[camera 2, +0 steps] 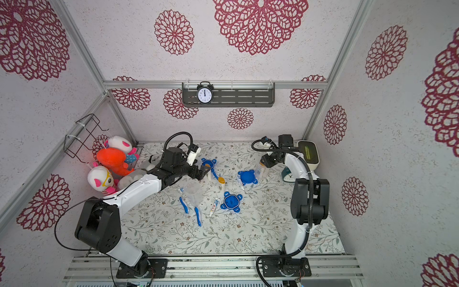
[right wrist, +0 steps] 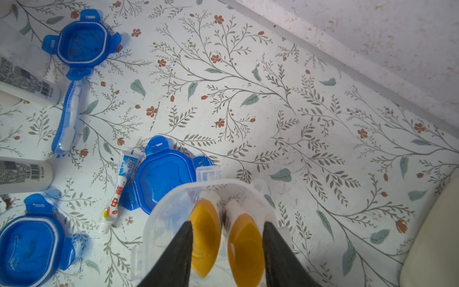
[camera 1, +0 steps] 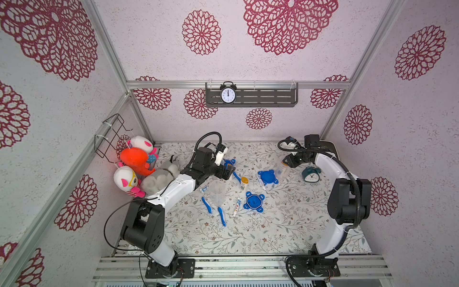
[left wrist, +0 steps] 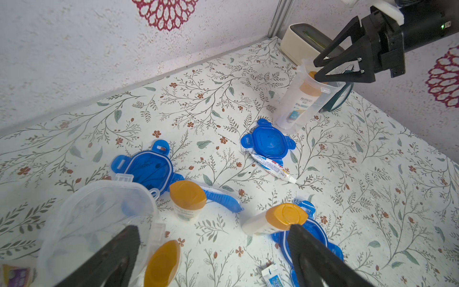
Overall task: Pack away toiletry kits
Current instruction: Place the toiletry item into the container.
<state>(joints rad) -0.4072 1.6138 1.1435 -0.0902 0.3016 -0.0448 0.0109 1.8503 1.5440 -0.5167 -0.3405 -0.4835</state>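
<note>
Clear jar point(left wrist: 320, 104) stands upright, mouth up, just beside the teal alarm clock point(camera 1: 311, 175), with two orange-capped bottles point(right wrist: 206, 231) inside, caps up. The right gripper point(right wrist: 226, 223) straddles those caps, and whether it grips them cannot be told. The left gripper point(left wrist: 213, 228) gapes wide, empty.

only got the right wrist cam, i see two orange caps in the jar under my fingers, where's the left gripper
Observer: The left gripper is wide open and holds nothing. It hangs near the back of the table, about mid-width.
Operator: any toothbrushes i cant see
Observer: Yes. A blue toothbrush and a second toothbrush lie just in front of an open clear jar mid-table.
Operator: whats behind my jar
Observer: A teal alarm clock sits close beside the jar with the two bottles, on the side facing away from mid-table.
</note>
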